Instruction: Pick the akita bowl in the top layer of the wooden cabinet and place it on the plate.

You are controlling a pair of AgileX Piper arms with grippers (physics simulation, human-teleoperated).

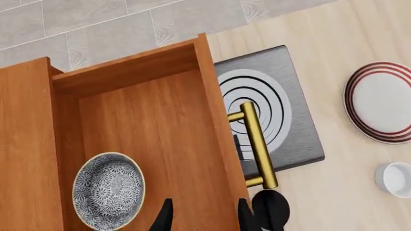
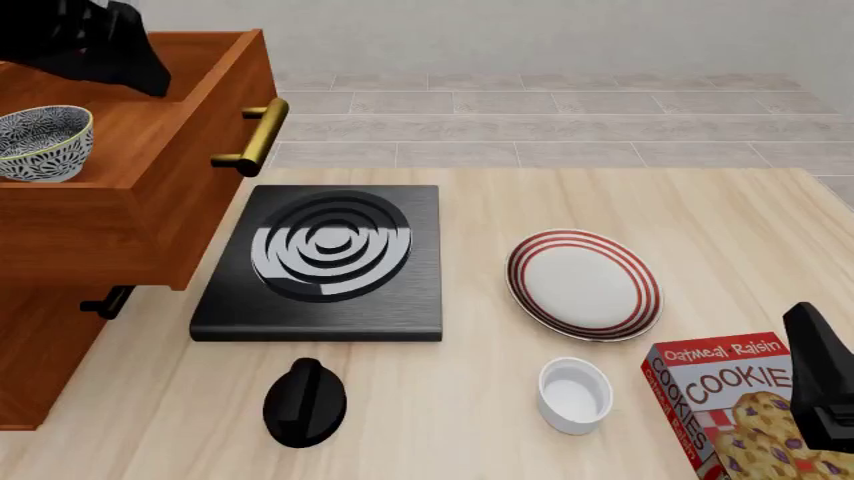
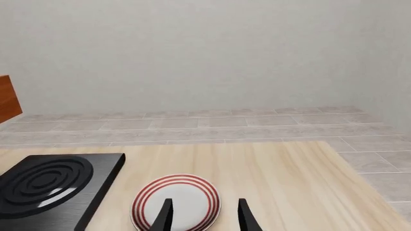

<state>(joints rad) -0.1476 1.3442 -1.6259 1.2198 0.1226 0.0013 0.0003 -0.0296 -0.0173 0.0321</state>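
Note:
The wooden cabinet (image 2: 54,330) stands at the table's left with its top layer (image 2: 140,215) pulled out, brass handle (image 2: 254,138) forward. The akita bowl (image 1: 108,190) sits upright inside this drawer and also shows as a patterned bowl (image 2: 43,142) in the front view. My left gripper (image 1: 204,219) hovers open above the drawer floor, beside the bowl and apart from it. The plate (image 2: 583,283), white with red rings, lies on the table right of centre. My right gripper (image 3: 204,216) is open and empty, low at the near right, with the plate (image 3: 176,202) just ahead of it.
A black square stove (image 2: 327,262) with white rings lies between cabinet and plate, partly under the open drawer. A black rounded object (image 2: 304,402) and a small white cup (image 2: 575,395) sit near the front edge. A cookie box (image 2: 734,410) stands at the near right.

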